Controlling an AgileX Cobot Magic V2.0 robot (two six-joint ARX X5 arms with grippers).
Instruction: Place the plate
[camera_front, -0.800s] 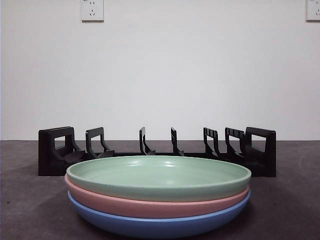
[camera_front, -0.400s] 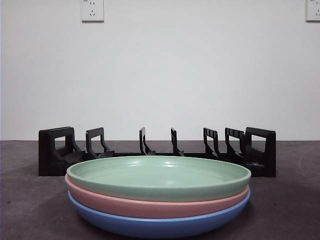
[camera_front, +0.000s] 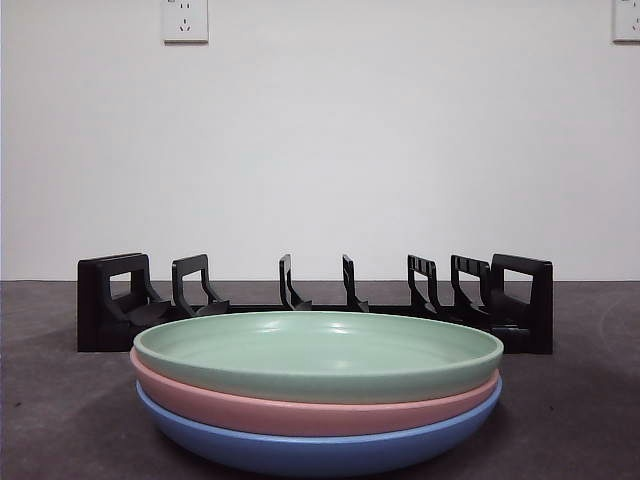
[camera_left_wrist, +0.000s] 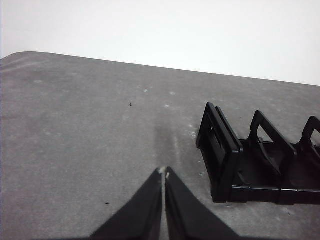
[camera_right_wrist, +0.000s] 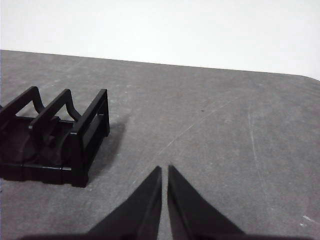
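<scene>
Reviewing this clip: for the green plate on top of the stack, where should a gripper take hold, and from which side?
Probably the green plate by its raised rim, at a side edge. It lies flat on the pink plate and blue plate, so only that overhanging lip offers something thin enough to pinch. Coming from the side avoids the black rack behind. Both the left gripper and right gripper are shut, holding nothing.

The front view sits low, about level with the grey table, facing the white wall; the stack of three shallow plates stands nearest at 6 o'clock, the black slotted plastic rack behind it. Each wrist view looks down obliquely across the tabletop, close over it. All three share the rack: the left wrist view catches one end, the right wrist view the other.
</scene>
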